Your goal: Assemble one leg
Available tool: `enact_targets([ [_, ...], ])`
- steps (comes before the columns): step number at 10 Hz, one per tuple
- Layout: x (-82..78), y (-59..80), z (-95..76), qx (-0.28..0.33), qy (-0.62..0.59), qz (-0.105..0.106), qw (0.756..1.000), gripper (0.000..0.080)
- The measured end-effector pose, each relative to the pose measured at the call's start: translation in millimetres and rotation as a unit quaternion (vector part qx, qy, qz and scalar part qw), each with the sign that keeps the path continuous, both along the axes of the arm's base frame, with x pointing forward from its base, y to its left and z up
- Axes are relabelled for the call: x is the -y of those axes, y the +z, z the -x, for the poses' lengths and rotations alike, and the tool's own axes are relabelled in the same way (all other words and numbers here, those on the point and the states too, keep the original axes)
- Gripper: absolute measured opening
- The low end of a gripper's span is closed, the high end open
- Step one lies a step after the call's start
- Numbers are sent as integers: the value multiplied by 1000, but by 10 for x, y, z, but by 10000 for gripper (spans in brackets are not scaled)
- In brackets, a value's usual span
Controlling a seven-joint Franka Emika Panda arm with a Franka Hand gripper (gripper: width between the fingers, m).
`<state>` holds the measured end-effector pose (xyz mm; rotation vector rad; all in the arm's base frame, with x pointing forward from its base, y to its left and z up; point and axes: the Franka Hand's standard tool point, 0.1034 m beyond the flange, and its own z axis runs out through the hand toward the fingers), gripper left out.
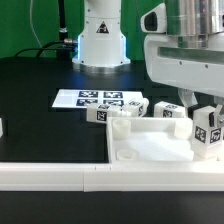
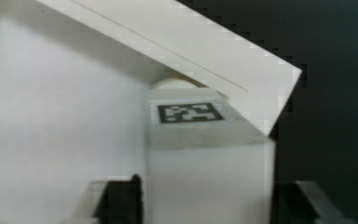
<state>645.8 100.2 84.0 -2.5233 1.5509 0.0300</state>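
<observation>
My gripper [image 1: 204, 116] is shut on one leg [image 1: 207, 135], a small white block with black-and-white tags, and holds it upright over the corner of the large white panel [image 1: 150, 148] at the exterior view's right. In the wrist view the leg [image 2: 208, 160] sits between my dark fingers [image 2: 123, 202], its tag facing the camera. Its far end is at the panel's raised rim [image 2: 176, 45], near the corner. I cannot tell whether it touches the panel. Three more legs [image 1: 135, 110] lie in a row behind the panel.
The marker board [image 1: 95, 97] lies flat behind the loose legs. The robot's white base [image 1: 100, 40] stands at the back. A long white bar [image 1: 50, 176] runs along the front edge, and a small white piece [image 1: 2, 127] shows at the exterior view's left.
</observation>
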Motion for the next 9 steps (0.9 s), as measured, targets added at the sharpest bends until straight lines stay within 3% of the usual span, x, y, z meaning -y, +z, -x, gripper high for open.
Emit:
enact_targets([
  [1, -28, 4, 20, 4, 93, 13, 996, 473],
  [2, -25, 16, -21, 23, 215, 21, 976, 587],
  [3, -56, -1, -14, 26, 289, 26, 957, 587],
  [4, -92, -15, -8, 31, 329, 29, 943, 637],
  [7, -61, -14, -16, 47, 427, 35, 902, 646],
  [8, -58, -12, -16, 52, 478, 45, 876, 649],
  [9, -59, -10, -14, 56, 558, 62, 826, 649],
])
